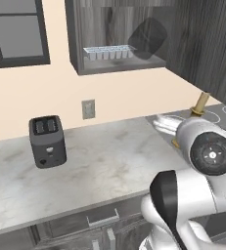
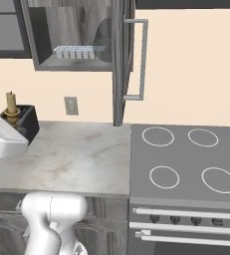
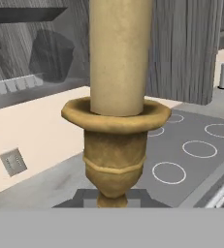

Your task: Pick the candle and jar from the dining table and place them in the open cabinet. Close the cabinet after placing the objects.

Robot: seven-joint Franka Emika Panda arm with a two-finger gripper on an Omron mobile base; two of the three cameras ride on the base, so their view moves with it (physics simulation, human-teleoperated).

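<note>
Hand view first: the slim golden-brass candle stands upright right in front of my camera, its stem dropping between my fingertips at the bottom edge, so I judge my hand is pinched tight on its stem and carrying it. In the left base view the same candle pokes up past my white forearm, above the pale grey-veined marble table and short of the stove top.

The dark grey wood-grain wall cabinet hangs open above, with a clear ridged tray on its shelf and a dark rounded shape behind it that I cannot identify.

What worries me:
- My grip is low on a tall, thin thing. A quick swing upward could tip it in my fingers or let it slip out.
- The cabinet's panelled door with its long metal handle stands open edge-on beside my path; a wide arc could knock the candle top against it.
- The shelf is already crowded, so setting down near the tray may shove it or leave the candle on the lip, where it would topple.
- The dark boxy toaster sits well to the side and looks safe.
</note>
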